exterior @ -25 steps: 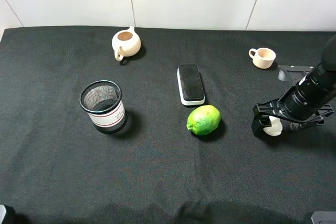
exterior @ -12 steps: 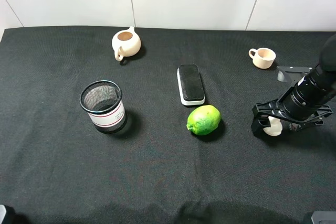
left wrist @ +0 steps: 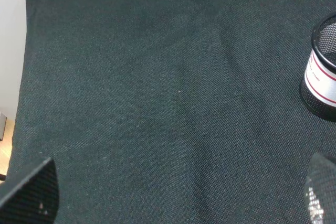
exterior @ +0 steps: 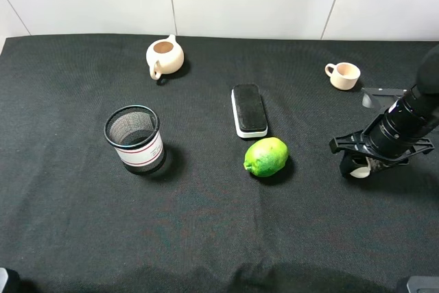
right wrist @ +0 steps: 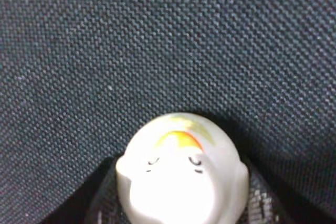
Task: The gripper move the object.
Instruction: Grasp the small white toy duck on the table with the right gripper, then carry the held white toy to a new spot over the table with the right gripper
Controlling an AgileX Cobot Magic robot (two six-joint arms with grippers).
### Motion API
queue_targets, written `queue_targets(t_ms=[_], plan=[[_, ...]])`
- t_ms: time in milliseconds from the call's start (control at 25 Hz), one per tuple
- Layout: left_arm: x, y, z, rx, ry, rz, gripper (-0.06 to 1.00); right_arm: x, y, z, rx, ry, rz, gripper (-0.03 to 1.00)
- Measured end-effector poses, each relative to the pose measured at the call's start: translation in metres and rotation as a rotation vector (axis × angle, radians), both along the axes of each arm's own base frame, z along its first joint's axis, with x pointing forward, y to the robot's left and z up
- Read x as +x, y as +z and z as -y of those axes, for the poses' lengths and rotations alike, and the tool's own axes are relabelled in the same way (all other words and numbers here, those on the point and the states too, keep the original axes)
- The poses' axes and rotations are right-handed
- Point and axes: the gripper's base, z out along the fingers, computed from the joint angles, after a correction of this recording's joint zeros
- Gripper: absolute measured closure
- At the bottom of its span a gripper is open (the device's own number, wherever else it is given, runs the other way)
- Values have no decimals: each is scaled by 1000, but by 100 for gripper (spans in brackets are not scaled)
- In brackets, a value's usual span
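Note:
The object point(exterior: 359, 167) is a small cream-white round piece at the right of the black cloth point(exterior: 206, 224). My right gripper point(exterior: 358, 164) is down at the cloth with its dark fingers close on both sides of it. In the right wrist view the object point(right wrist: 181, 171) fills the lower middle, with an orange mark and two small curved lines on top, and a finger point(right wrist: 100, 203) presses each flank. My left gripper point(left wrist: 176, 203) is open and empty over bare cloth; only its fingertips point(left wrist: 31, 192) show at the frame corners.
A cream teapot point(exterior: 164, 57) stands at the back left and a cream handled cup point(exterior: 343, 75) at the back right. A black mesh pen cup point(exterior: 134, 139), a black-and-white eraser point(exterior: 249, 110) and a green lime point(exterior: 266, 156) occupy the middle. A grey piece point(exterior: 381, 92) lies behind the right arm.
The right gripper's jaws have narrowed onto the object, and the gripper has not shifted sideways. The left arm has not moved.

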Motion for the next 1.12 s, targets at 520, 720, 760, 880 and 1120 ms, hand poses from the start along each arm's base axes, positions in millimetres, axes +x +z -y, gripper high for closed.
queue_targets(t_ms=[520, 720, 760, 880, 1120], plan=[[0, 0, 0, 0, 0, 0, -5, -1, 0, 0, 5, -5, -17, 61], [0, 0, 0, 0, 0, 0, -5, -2, 0, -1, 9, -11, -32, 62], [0, 0, 0, 0, 0, 0, -5, -3, 0, -1, 9, -10, -41, 62], [0, 0, 0, 0, 0, 0, -5, -4, 3, -1, 13, -7, -52, 62], [0, 0, 0, 0, 0, 0, -5, -2, 20, -3, 28, -7, -52, 62]])
